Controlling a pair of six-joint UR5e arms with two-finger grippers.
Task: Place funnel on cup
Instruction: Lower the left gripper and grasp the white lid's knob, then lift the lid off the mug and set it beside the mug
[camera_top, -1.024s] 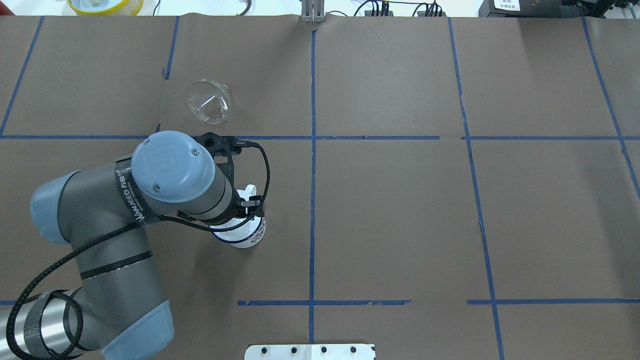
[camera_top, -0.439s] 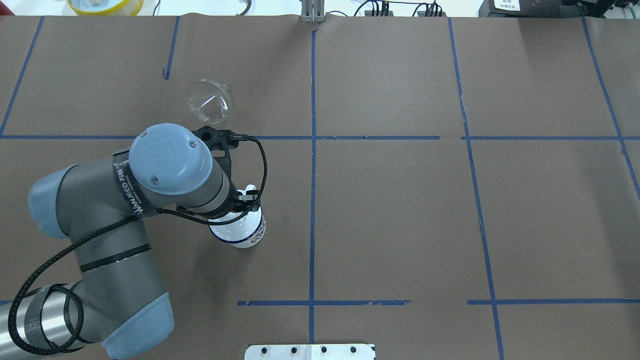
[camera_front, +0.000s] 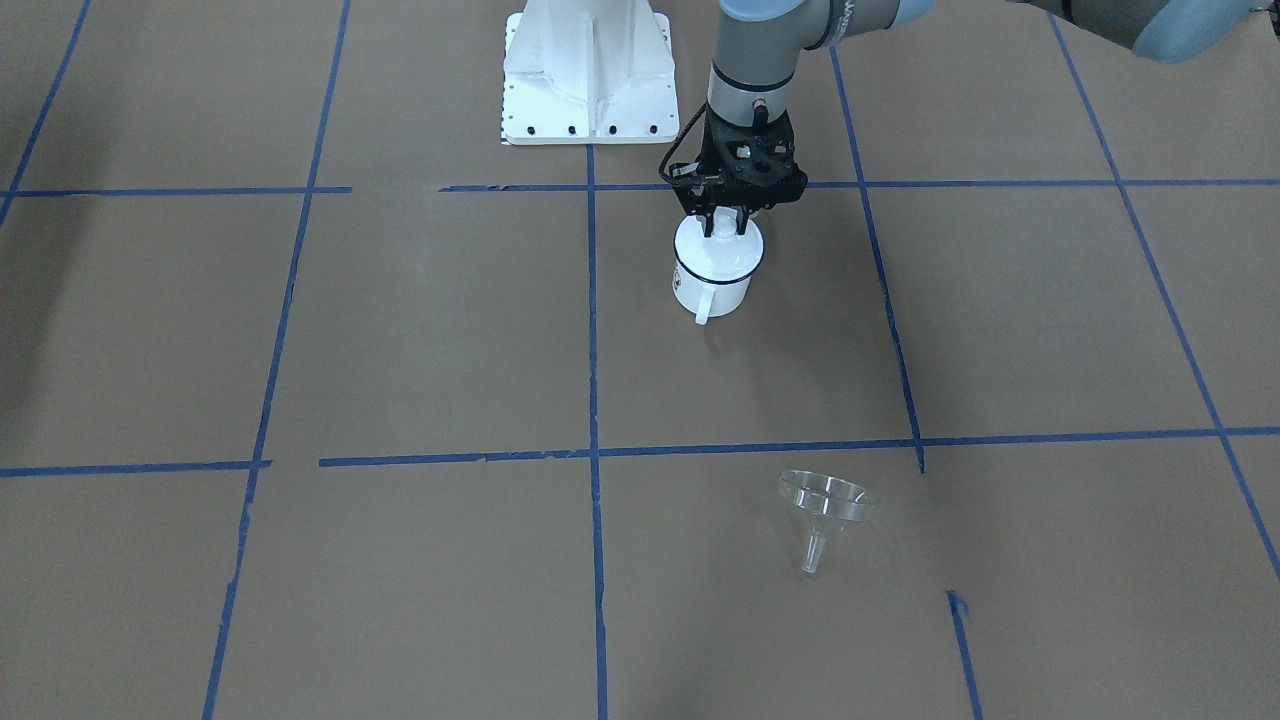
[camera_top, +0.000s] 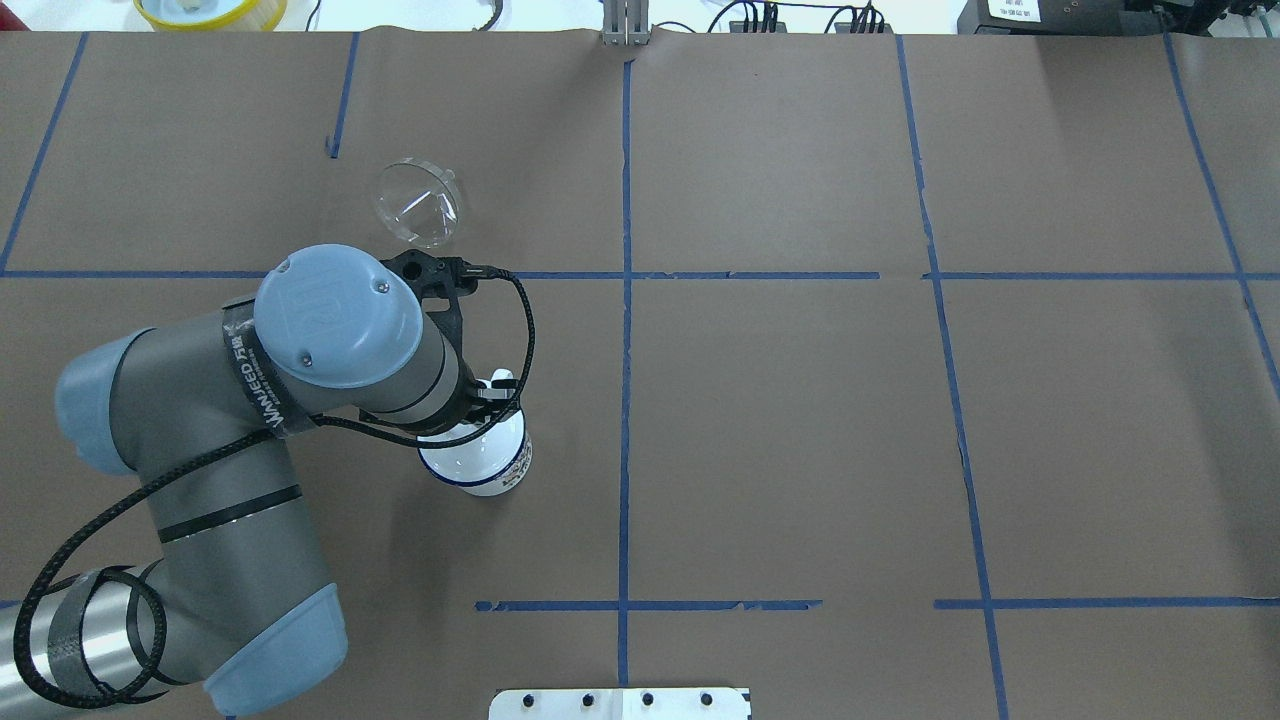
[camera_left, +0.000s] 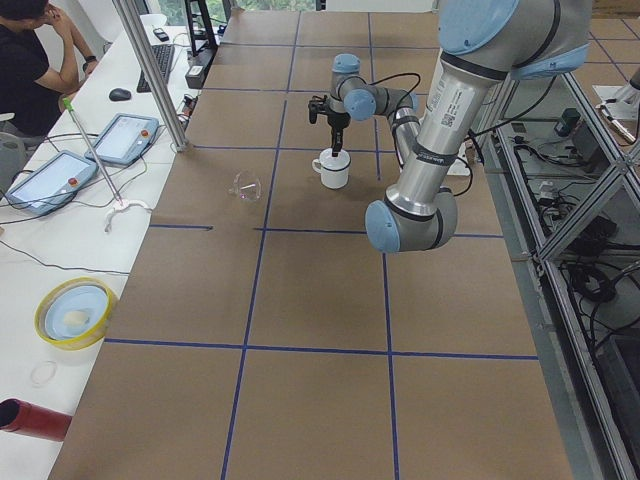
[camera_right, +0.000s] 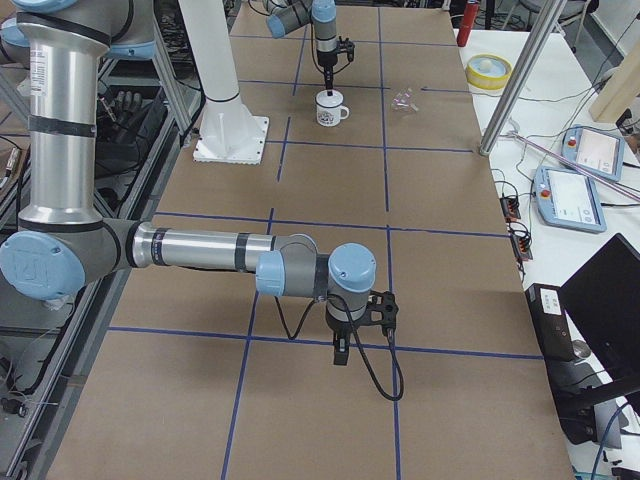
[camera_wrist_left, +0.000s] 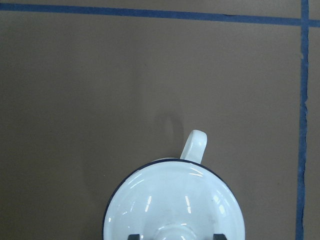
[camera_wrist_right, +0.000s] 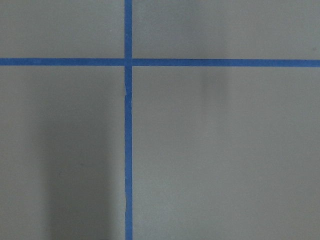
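Observation:
The white mug (camera_front: 712, 285) with a dark blue rim stands upright, its handle (camera_wrist_left: 195, 145) pointing away from the robot. A round white lid (camera_wrist_left: 175, 200) with a knob rests on it. My left gripper (camera_front: 722, 225) hangs straight down over the lid. It is half open and closing, and its fingers (camera_wrist_left: 135, 236) straddle the knob with a small gap on each side. The clear funnel (camera_top: 418, 203) lies on the paper well beyond the mug, also in the front-facing view (camera_front: 828, 497), its spout toward the operators' side. My right gripper (camera_right: 341, 352) points down over bare table far away; I cannot tell its state.
Brown paper with blue tape lines (camera_top: 625, 300) covers the table. The white robot base plate (camera_front: 585, 90) sits behind the mug. A yellow bowl (camera_left: 75, 312) and control tablets (camera_left: 125, 138) lie on the side bench beyond the table's far edge, where an operator (camera_left: 30, 60) sits.
The left arm has shifted slightly toward the far left in the overhead view. The mug, its lid and the funnel have stayed where they were.

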